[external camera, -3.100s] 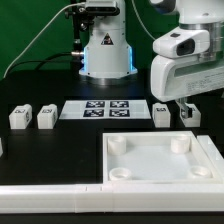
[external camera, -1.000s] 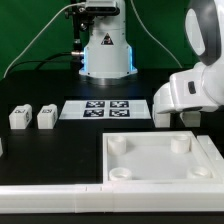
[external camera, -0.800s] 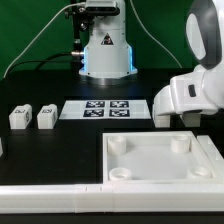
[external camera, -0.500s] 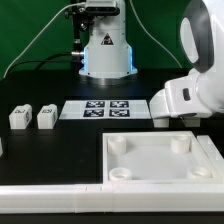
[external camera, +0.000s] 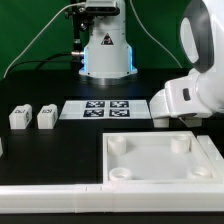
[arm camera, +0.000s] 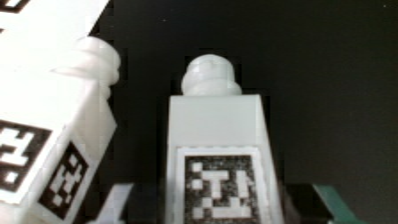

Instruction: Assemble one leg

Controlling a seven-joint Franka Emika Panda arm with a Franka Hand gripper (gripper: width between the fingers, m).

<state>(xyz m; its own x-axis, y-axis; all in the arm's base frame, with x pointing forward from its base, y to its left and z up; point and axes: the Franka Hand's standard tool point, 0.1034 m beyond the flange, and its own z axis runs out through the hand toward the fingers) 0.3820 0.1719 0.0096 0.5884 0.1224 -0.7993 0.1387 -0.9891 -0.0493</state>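
Note:
In the wrist view a white leg (arm camera: 217,130) with a black-and-white tag on its face stands between my fingers. My gripper (arm camera: 222,208) is closed on the leg. One finger (arm camera: 128,208) and the other (arm camera: 334,208) straddle the leg. A second leg (arm camera: 54,130) stands close beside it. In the exterior view my arm's white housing (external camera: 188,98) is low at the right, behind the large white panel (external camera: 160,165), and hides the fingers and these legs. Two more legs (external camera: 18,117) (external camera: 46,117) stand at the exterior view's left.
The marker board (external camera: 105,108) lies in the middle of the black table, in front of the robot base (external camera: 105,50). A white rail (external camera: 50,200) runs along the front edge, left of the panel.
Since 3.1 s ago the arm has come down at the right, behind the panel. Over the last second it has edged slightly to the exterior view's left. The other parts have not moved.

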